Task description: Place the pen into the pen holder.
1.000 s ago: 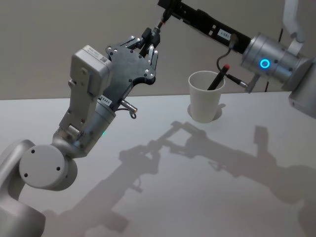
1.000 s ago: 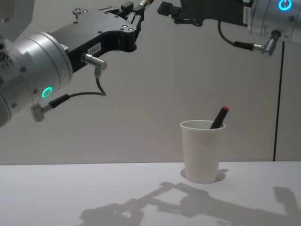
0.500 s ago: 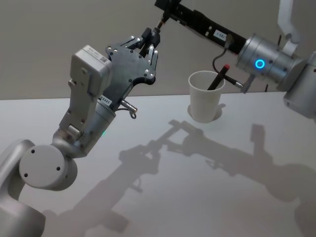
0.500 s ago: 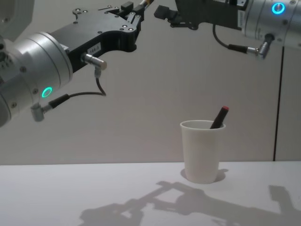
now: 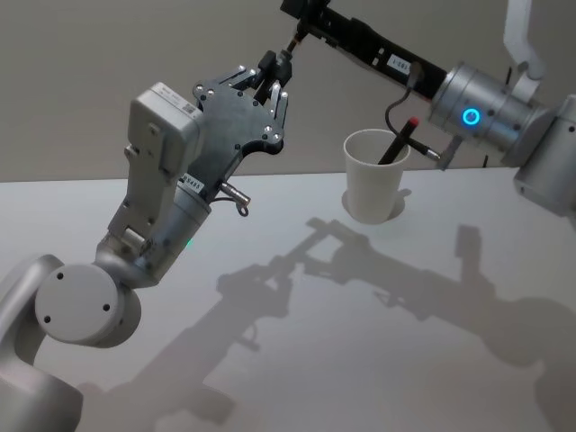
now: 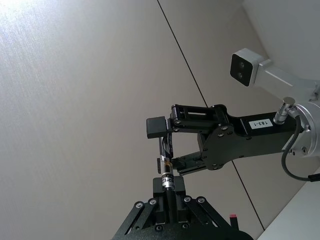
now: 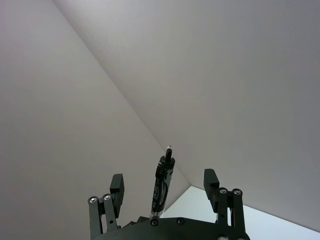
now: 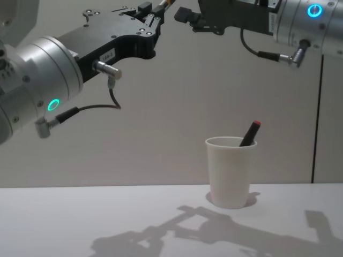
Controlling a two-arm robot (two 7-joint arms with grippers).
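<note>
- Plain pale wall behind; matte white table (image 5: 405,360) in front, bare apart from arm shadows and one cup.
- Tapered white paper cup (image 5: 373,180) with a rolled rim stands upright near the table's far edge, right of centre. It serves as the pen holder. A dark pen with a red tip (image 5: 399,142) leans inside it, its top resting on the rim at the right.
- Left gripper (image 5: 274,72) is raised well above the table, left of the cup and higher than its rim. It is clamped on a slim dark pen (image 6: 166,155), which points up and out from its fingertips.
- Right gripper (image 5: 301,13) reaches in from the right and meets the free end of the slim dark pen. Its fingers (image 7: 117,185) are spread, one on each side of the barrel and clear of it.
- Judgement: a mid-air handover. The free end is held out so the right arm, which is nearer the cup, can take it.
- The pen is not yet in the cup.
- Hidden: the lower barrel sits inside the left gripper's fingers, so grip depth is unclear.
- Hidden: the cup wall covers the lower part of the red-tipped pen and the cup floor.
- Chest view: both grippers meet at the top edge, so the pen barely shows.
</note>
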